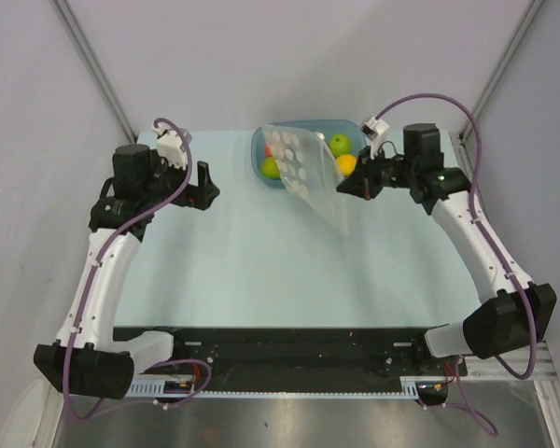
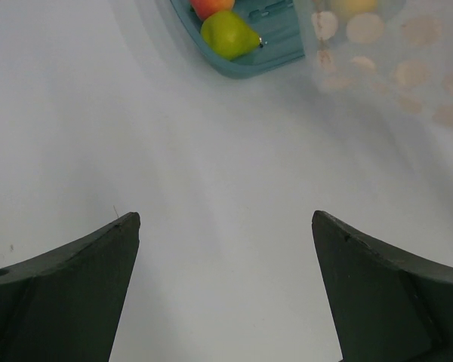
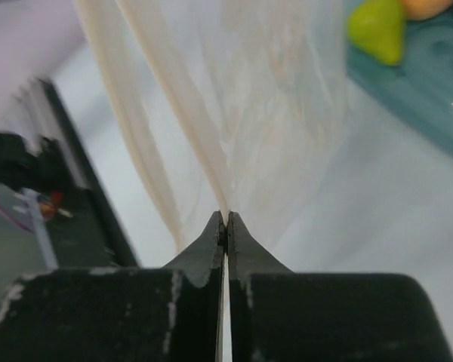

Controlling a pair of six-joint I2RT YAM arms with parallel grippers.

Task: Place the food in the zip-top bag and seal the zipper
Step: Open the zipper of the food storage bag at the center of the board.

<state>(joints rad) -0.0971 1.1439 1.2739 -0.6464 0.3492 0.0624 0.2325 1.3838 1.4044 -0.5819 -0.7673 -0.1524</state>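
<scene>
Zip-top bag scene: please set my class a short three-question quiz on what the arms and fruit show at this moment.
1. Fill in: the green pear lies in the teal ____.
2. Choose one: the right gripper is pinching A) the pear, B) the bag, C) nothing.
3. True or false: the left gripper is open with nothing between its fingers.

Key: 1 tub; 2 B; 3 true.

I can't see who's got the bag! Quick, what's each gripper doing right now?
Left gripper: jaws open, holding nothing.
Right gripper: jaws closed on the zip-top bag.
</scene>
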